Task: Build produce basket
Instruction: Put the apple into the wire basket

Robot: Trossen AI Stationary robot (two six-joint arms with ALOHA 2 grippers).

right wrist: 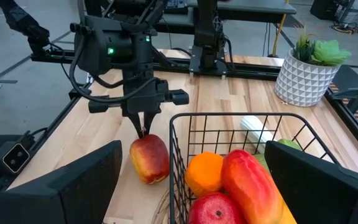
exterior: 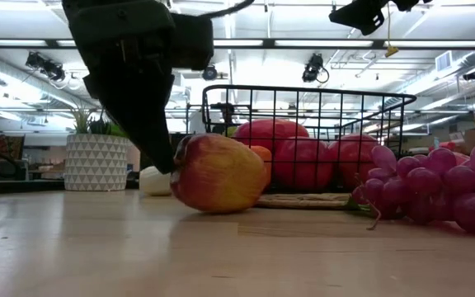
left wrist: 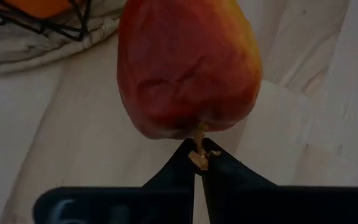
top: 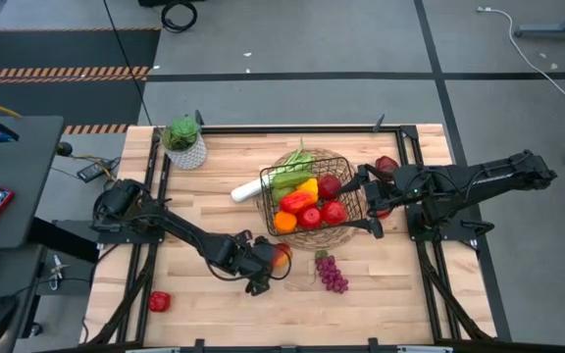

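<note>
Pinching: left claw (left wrist: 197, 155), pressed together on the thin stem of a red-yellow apple (top: 281, 257) lying on the tabletop (top: 204, 304), near its middle and just beside the basket (top: 353, 172).
Basket: on a woven mat (top: 346, 235) near the table's middle, holding produce (top: 307, 204).
Right claw (top: 369, 204): spread wide, at the basket's right side.
Risk, stem: such a slim hold may slip or snap, dropping the apple.
Risk, rim: a swinging apple may catch the wire.
Risk, grapes (top: 333, 273): a dropped apple may roll into them.

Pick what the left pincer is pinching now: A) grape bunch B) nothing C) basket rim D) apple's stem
D: the left pincer is shut on the stem of the red-yellow apple, which lies on the table beside the basket.
</note>
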